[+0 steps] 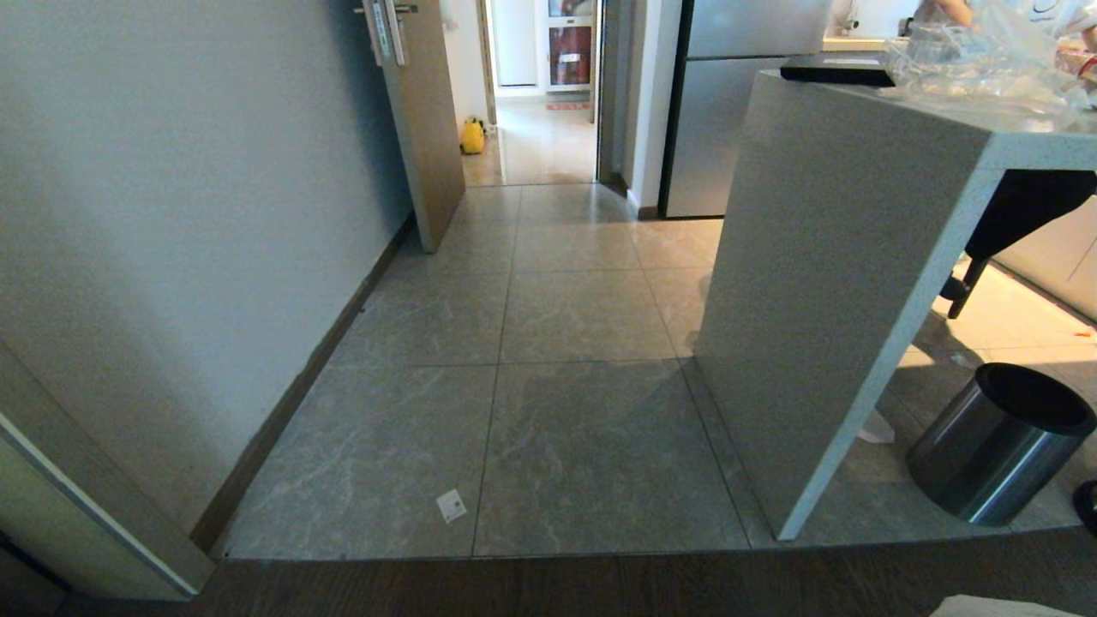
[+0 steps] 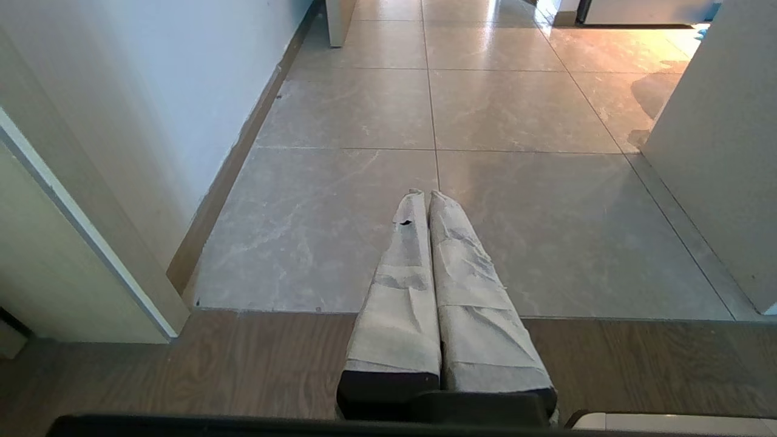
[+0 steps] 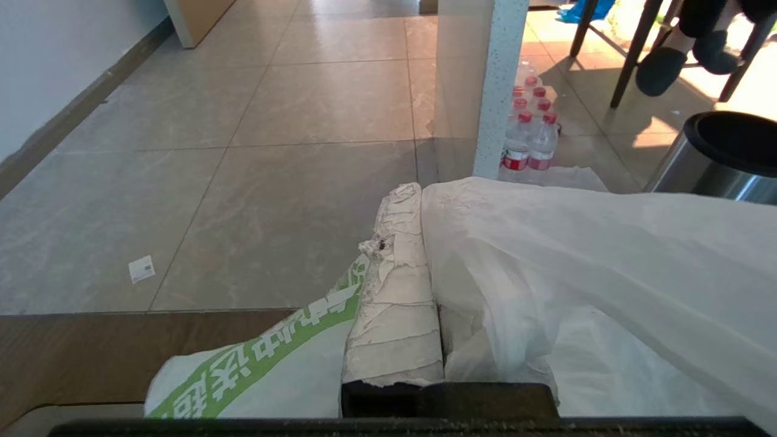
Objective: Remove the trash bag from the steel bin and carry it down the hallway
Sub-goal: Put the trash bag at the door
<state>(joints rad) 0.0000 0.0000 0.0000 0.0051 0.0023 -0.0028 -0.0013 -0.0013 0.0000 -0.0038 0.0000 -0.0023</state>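
Head view shows the steel bin (image 1: 998, 454) at four o'clock beside the counter's end panel (image 1: 823, 283), its mouth dark and unlined, so the bag looks already out. What remains, I judge, is the carry down the hallway (image 1: 548, 146), which opens at twelve o'clock. The right gripper (image 3: 419, 200) has its wrapped fingers pressed together, pinching the trash bag (image 3: 607, 255) (white film draped over one finger, green print showing beneath). The left gripper (image 2: 425, 197) is closed on nothing, idle over the floor.
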